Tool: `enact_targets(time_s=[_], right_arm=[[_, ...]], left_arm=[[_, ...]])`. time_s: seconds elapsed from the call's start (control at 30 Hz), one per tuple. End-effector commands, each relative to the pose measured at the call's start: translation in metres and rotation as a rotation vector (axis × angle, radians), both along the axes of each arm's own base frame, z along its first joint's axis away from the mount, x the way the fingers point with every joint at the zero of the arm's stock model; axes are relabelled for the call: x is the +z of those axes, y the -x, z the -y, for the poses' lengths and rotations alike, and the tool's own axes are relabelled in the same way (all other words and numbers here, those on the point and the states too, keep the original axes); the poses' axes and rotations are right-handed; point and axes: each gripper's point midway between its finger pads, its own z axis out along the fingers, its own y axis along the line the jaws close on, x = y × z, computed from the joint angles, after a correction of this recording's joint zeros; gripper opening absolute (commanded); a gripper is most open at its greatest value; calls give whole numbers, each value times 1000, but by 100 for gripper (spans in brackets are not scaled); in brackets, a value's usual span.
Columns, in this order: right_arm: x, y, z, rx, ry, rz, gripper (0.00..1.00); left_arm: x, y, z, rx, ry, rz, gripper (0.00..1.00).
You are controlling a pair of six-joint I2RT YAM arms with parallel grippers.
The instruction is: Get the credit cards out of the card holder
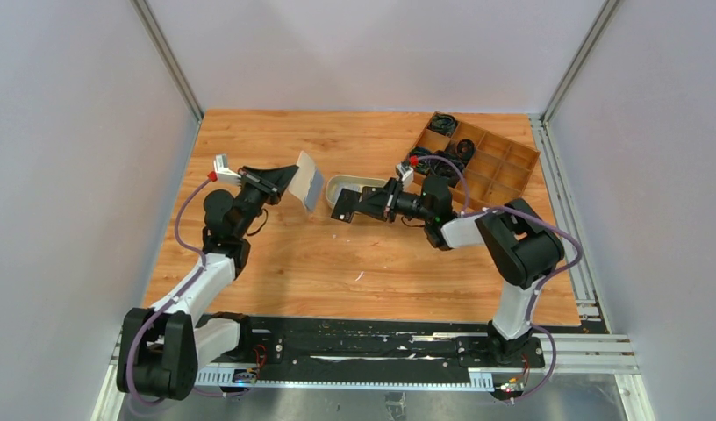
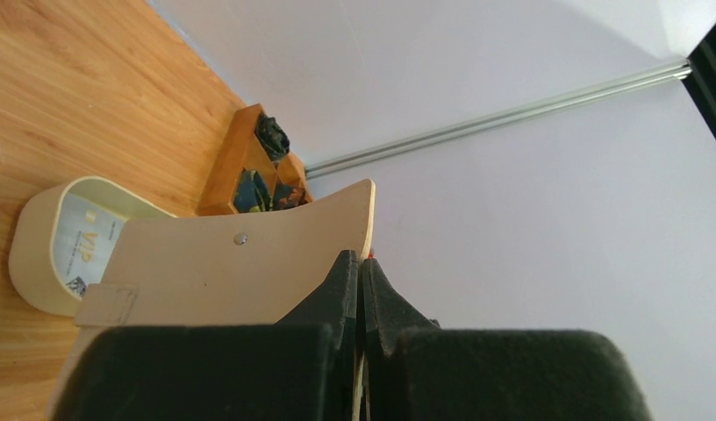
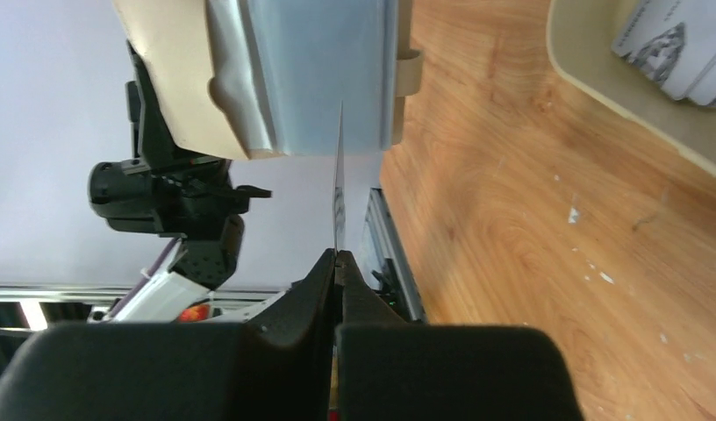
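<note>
The beige card holder (image 1: pixel 311 181) hangs above the table at centre left, with my left gripper (image 1: pixel 287 180) shut on the edge of one leaf. In the left wrist view that leaf (image 2: pixel 223 263) fills the middle and the gripper (image 2: pixel 361 263) pinches its rim. My right gripper (image 1: pixel 359 207) is shut on a thin credit card (image 1: pixel 343 204) just right of the holder, with a small gap showing from above. In the right wrist view this card (image 3: pixel 339 175) stands edge-on from the gripper (image 3: pixel 338 256) towards the holder's pale blue-grey pocket (image 3: pixel 311 70).
An oval beige dish (image 1: pixel 337 182) lies on the table behind my right gripper, with printed cards (image 3: pixel 675 39) in it. A brown wooden compartment tray (image 1: pixel 504 167) with dark items sits at the back right. White walls and metal rails close in the wooden table.
</note>
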Motion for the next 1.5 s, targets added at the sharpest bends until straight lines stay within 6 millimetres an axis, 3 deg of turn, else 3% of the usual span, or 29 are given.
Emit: enact_targets(time_s=[0.0,0.03,0.17,0.37,0.7,1.1,1.47], right_arm=[[-3,5,10,89,183,107,0],[-12,5,14,108,257,121,0],[-15,-6,24,143,437,186,0],[-26,-32,42,133,498,147,0],[-54,-59,63,149,607,79,0],[-73,-93,71,55,607,13,0],[-64,-134,67,-49,518,-11,0]], left_arm=[[9,10,-1,-8,20,29,0],[8,12,-1,-15,40,32,0],[-2,20,4,-56,107,7,0],[-10,28,5,-65,84,-22,0],[-54,39,9,-97,50,-153,0],[-63,37,14,-126,29,-178,0],[-65,37,13,-124,25,-178,0]])
